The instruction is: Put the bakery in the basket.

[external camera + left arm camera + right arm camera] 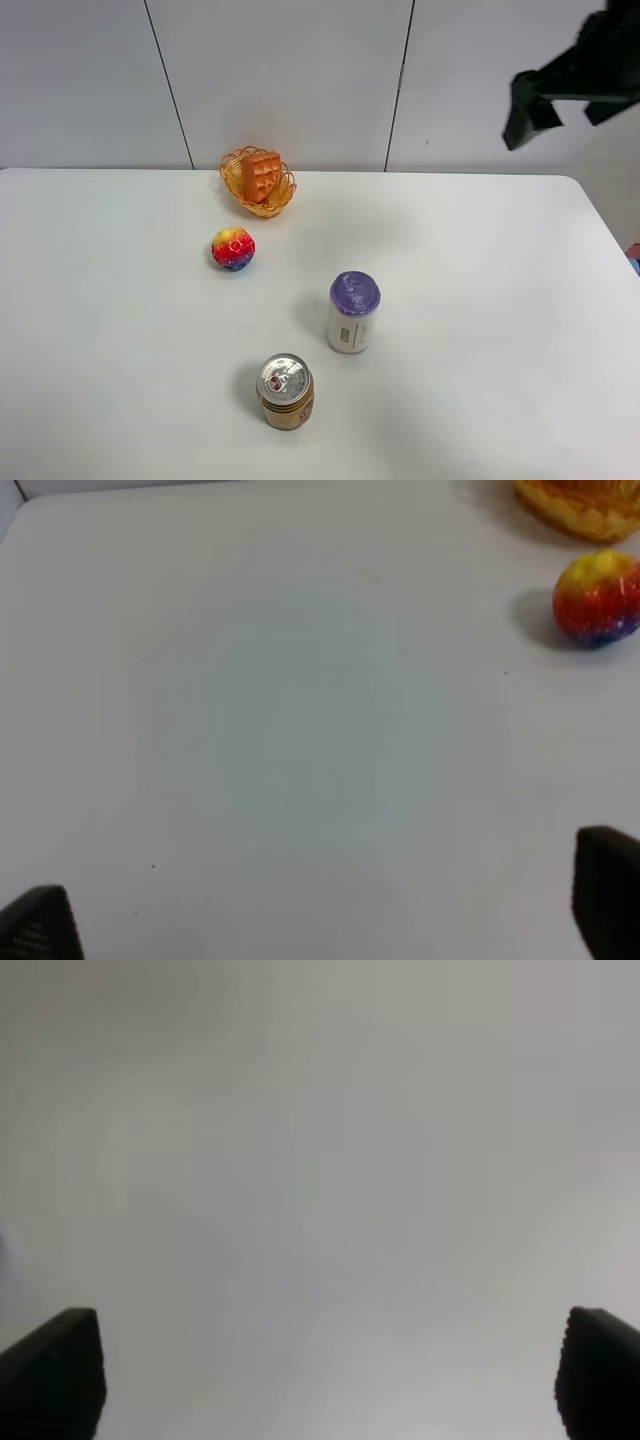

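The waffle (262, 175) sat inside the basket (283, 196), propped up on its edge, grid face showing, leaning against the wicker near the back of the white table (480, 330). We judged the placing step done; what remained looked like retreat only.

Right gripper (565, 108): raised high off to the far side, well apart from everything on the table, nothing between its fingers. In the right wrist view the two fingertips (55, 1365) stood wide apart, released, with only a blank pale surface beyond them.

Left gripper (320, 910): not seen in the high view. Its own wrist view showed both fingers (605, 890) spread wide and empty, bare table between them. Ahead of the fingers, well apart and off toward one side, lay the rainbow ball (597, 597); just beyond that, the edge of the basket showed at the frame border.

Other items, all well away from either set of fingers: a purple-lidded container (353, 312) standing upright and a brown can (285, 391) upright nearer the front edge. Ball lay near the basket but not touching it.

Our reading: if any move was still called for, it needed no grasp. Only a check that the waffle rested securely, since it stood tilted above the rim, and both arms kept clear of the basket.
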`<state>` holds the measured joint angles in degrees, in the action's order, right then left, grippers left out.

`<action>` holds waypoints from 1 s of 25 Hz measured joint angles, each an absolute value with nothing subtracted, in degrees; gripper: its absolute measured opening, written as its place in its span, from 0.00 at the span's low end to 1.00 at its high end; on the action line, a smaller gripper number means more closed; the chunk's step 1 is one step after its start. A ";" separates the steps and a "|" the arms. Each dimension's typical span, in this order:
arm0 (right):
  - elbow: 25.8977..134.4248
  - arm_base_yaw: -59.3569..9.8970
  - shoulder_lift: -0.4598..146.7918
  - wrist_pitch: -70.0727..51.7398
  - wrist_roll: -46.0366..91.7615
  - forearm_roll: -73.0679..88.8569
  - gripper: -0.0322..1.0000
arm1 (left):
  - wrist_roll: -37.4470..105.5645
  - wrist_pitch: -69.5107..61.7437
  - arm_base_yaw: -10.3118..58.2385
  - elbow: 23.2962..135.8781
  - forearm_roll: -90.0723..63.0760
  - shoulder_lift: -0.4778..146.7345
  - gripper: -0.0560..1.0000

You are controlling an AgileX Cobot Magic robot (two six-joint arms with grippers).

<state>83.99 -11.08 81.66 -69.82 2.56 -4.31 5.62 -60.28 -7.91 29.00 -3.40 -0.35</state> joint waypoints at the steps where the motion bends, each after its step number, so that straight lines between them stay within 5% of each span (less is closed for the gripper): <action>1: 82.03 -8.17 79.81 -69.82 2.51 -4.31 0.89 | 5.62 -60.28 -7.91 29.00 -3.40 -0.35 1.00; 7: 74.40 5.01 67.26 -69.86 2.45 -4.83 0.89 | 5.62 -60.28 -7.91 29.00 -3.40 -0.35 1.00; 25: 48.36 6.00 17.76 -59.13 1.55 -3.21 0.89 | 5.62 -60.28 -7.91 29.00 -3.40 -0.35 1.00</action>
